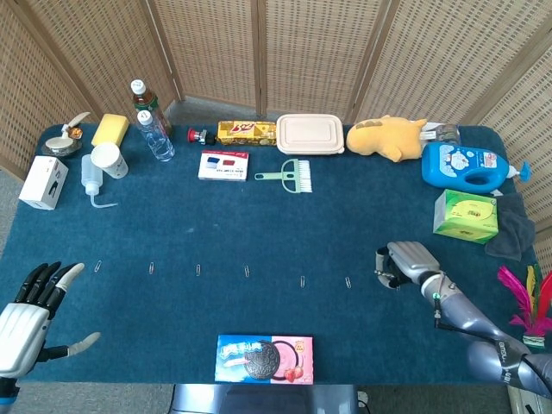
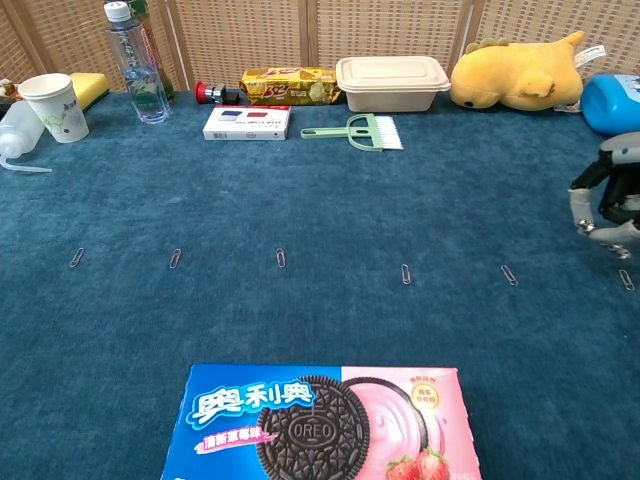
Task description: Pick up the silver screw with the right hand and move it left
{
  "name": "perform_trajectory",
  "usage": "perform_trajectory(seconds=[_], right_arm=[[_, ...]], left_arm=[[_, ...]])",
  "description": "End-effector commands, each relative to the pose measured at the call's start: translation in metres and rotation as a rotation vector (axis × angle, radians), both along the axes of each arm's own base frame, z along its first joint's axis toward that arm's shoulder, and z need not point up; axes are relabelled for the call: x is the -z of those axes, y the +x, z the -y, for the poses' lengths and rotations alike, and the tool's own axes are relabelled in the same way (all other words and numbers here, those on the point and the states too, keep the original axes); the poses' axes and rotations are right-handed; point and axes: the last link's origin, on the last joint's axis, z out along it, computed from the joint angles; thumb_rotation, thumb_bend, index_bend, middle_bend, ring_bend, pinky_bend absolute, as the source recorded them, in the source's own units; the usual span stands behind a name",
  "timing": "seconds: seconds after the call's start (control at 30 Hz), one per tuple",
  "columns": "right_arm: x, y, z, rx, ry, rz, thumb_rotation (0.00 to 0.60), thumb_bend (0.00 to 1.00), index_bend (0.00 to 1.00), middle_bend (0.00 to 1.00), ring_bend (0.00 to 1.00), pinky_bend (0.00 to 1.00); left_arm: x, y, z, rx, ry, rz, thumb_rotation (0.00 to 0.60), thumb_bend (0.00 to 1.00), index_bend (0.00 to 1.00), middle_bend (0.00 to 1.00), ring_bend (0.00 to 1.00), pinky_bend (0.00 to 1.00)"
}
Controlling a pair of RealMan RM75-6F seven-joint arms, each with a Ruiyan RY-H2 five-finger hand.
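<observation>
While your right hand point(image 1: 405, 263) hangs low over the right side of the dark blue cloth table point(image 1: 259, 216), its arm reaches in from the bottom right corner. The back of the hand faces up and the fingers point(image 2: 622, 233) bend down like a claw. The thumb and the fingers are nearly closed, and you hold nothing in them. In the chest view the hand sits at the right edge.

The small silver metal paper clip point(image 2: 626, 279) lies flat on the cloth just below those fingertips. I cannot tell if they touch it. It is the last one on the right in a row of small silver pieces point(image 2: 405, 273) that runs across the table.

Your left hand point(image 1: 26, 315) is far away, at the bottom left corner. Its fingers are spread wide and it holds nothing.
</observation>
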Motion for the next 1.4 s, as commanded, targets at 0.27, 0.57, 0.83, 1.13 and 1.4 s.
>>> perform_trajectory(seconds=[0.27, 0.57, 0.83, 1.13, 1.4], right_arm=[[0.004, -0.017, -0.005, 0.028, 0.016, -0.002, 0.600, 0.42, 0.66, 0.89, 0.90, 0.99], [0.008, -0.016, -0.003, 0.021, 0.022, -0.006, 0.600, 0.42, 0.65, 0.89, 0.90, 0.99], [0.006, -0.006, 0.000, 0.001, 0.012, 0.007, 0.600, 0.42, 0.64, 0.89, 0.90, 0.99], [-0.005, 0.058, -0.003, -0.107, 0.044, 0.117, 0.600, 0.42, 0.64, 0.89, 0.90, 0.99], [0.018, 0.117, -0.006, -0.175, 0.149, 0.249, 0.600, 0.42, 0.64, 0.89, 0.90, 0.99]], left_arm=[[-0.001, 0.004, 0.000, 0.007, 0.001, -0.004, 0.424, 0.20, 0.02, 0.12, 0.05, 0.03], [-0.002, 0.003, 0.001, 0.005, 0.004, -0.005, 0.422, 0.20, 0.02, 0.12, 0.04, 0.03], [-0.004, 0.002, 0.001, 0.006, 0.009, -0.006, 0.423, 0.20, 0.02, 0.12, 0.04, 0.03], [-0.002, 0.002, 0.000, 0.012, 0.008, 0.003, 0.425, 0.20, 0.02, 0.12, 0.04, 0.03], [-0.003, -0.005, 0.005, -0.008, 0.011, 0.012, 0.423, 0.20, 0.02, 0.12, 0.03, 0.03]])
